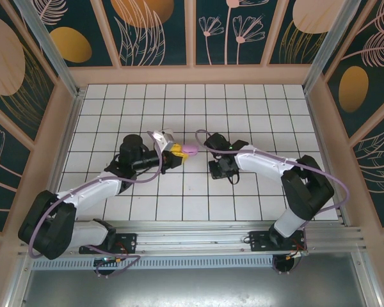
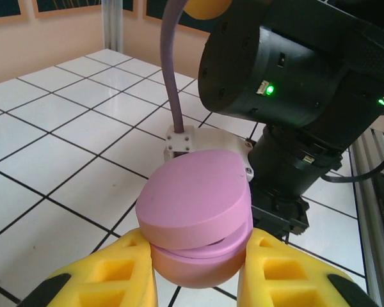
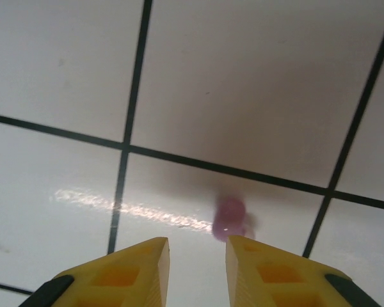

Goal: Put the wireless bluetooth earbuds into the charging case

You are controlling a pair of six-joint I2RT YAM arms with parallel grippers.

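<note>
The left gripper (image 2: 198, 262) is clamped on the purple case (image 2: 195, 204) near the middle of the table (image 1: 115, 109). To its right, the right gripper (image 3: 197, 256) hangs, fingers apart, over a purple earbud (image 3: 230, 219) on a tile (image 3: 256, 77). Tiny, light and smooth, it will likely skid; pinch squarely across its body.

Bright, even light; a glare streak crosses the glossy surface (image 3: 64, 64), and the close purple earbud (image 3: 230, 217) is blurred.
</note>
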